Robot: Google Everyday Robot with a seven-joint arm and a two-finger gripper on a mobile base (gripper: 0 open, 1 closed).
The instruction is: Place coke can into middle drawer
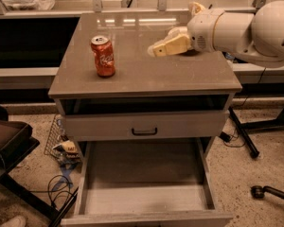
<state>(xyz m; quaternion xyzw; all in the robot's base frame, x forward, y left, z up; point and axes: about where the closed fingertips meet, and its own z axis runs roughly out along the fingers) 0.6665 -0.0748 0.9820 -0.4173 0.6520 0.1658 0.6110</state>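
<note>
— What's on the grey cabinet top (180, 77)?
— A coke can (103, 56), upright, left of centre.
— And the gripper (157, 49)?
— Above the top's right half, apart from the can.

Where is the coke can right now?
In the camera view, the coke can stands upright left on the cabinet top; the gripper hovers apart, to its right.

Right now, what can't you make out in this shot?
- Gripper, above the cabinet top to the right of the coke can: its far side is hidden by its own body.
- Arm: cut off by the right edge, and it covers the top's back right corner.
- Middle drawer: its front panel is cut off by the bottom edge.
- Slot above the handled drawer front: too dark to see inside.
</note>
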